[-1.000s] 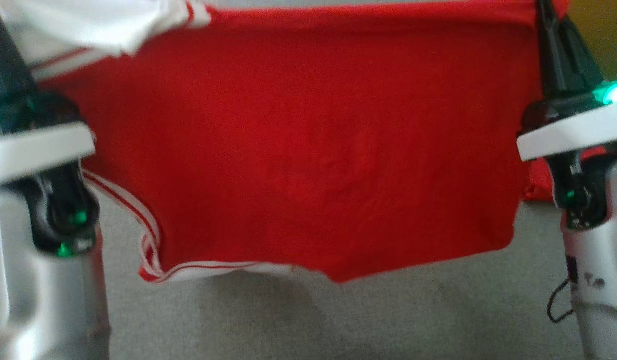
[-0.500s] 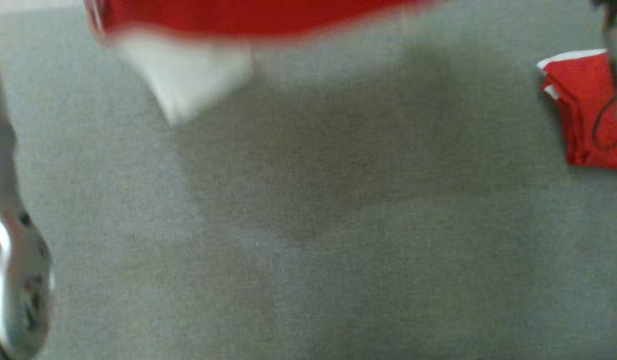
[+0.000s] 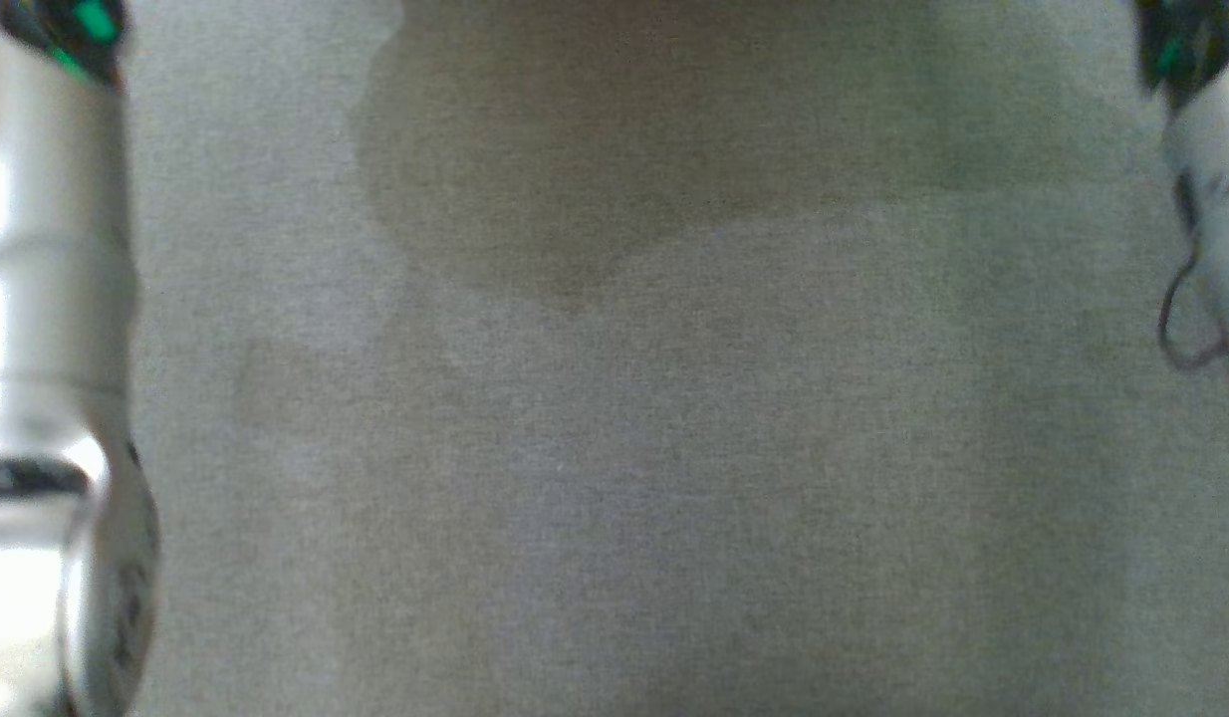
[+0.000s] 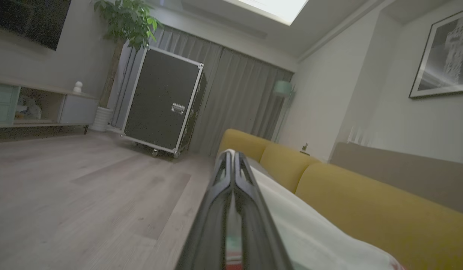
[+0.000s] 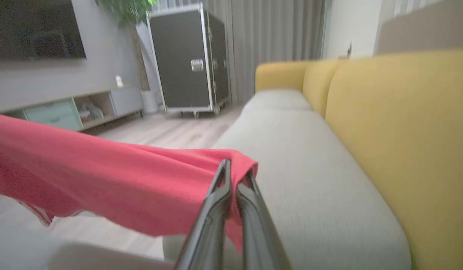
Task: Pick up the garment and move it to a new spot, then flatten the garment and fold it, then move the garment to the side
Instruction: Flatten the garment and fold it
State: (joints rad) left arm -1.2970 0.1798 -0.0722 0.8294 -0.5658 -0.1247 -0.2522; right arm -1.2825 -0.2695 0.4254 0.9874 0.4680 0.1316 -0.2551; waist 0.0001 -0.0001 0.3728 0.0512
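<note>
Garment [image 5: 104, 176] red with white trim. In the left wrist view its cloth is white, with a red scrap at the bottom edge. Sofa seat [image 3: 614, 448] pale grey, fine weave, darker shadow patch near the top edge. Sofa backrest [image 5: 396, 131] mustard yellow. Flight case [image 4: 164, 101] black, silver edging. Curtains [image 4: 239, 97] grey. Floor [image 4: 66, 187] pale grey-brown wood planks. Plant [image 4: 126, 22] green. Left gripper [image 4: 231, 155] and right gripper [image 5: 233, 176] dark grey, glossy.
</note>
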